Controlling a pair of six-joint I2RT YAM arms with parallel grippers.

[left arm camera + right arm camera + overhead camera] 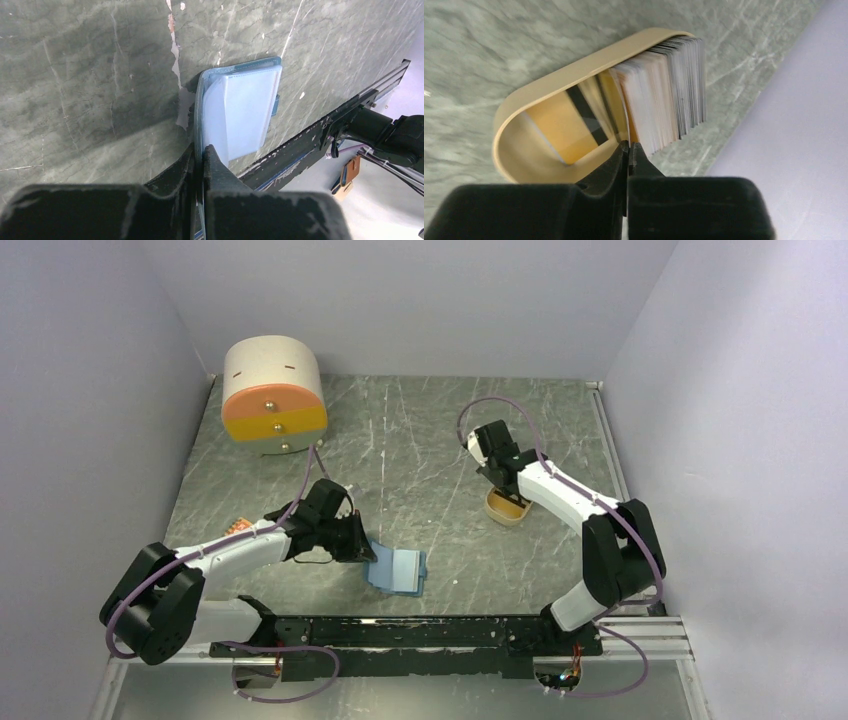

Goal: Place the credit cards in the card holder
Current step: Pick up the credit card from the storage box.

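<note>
The blue card holder [398, 570] lies open near the table's front, its lighter blue inside up. My left gripper [362, 540] is shut on its left edge; in the left wrist view the jaws [202, 150] pinch the wallet's [245, 110] rim. Several credit cards [669, 95] stand on edge, packed together in an oval tan tray [574, 70]. An orange card with a black stripe [569, 125] leans apart from them. My right gripper [628, 146] is shut on the thin edge of one card at the stack's left end. It sits over the tray [508, 510] in the top view.
A round cream and orange drawer unit [272, 395] stands at the back left. A small orange item [238, 527] lies by my left arm. A black rail [400, 632] runs along the table's front edge. Walls close in on the left, back and right.
</note>
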